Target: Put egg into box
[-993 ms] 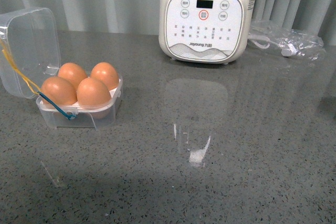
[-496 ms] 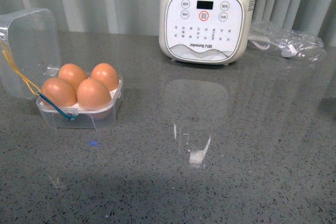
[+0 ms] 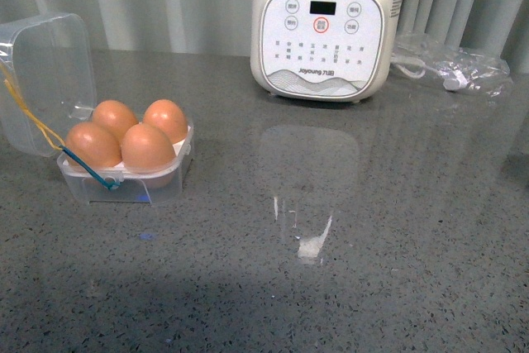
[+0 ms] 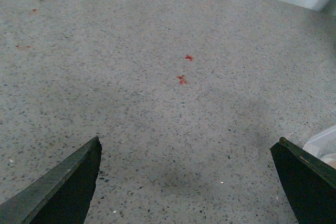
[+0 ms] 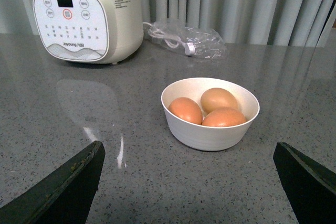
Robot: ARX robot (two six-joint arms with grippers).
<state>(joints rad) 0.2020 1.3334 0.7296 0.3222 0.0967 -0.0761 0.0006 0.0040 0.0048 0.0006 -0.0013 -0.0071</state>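
The robot shows just 2 pairs of fingers [image 4: 63, 187], on the left gripper [image 4: 189, 140] and the right gripper [image 5: 189, 145]: all 4 matte black, wedge-shaped, tapering to narrow tips, pale specks along some edges.

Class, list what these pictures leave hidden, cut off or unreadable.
Front view: the white kitchen appliance loses its top to the upper edge; its button labels are too small.
Left wrist view: the clear-plastic egg box shows only a corner at the frame edge.
Right wrist view: three orange-brown eggs hide the round white bowl's floor.
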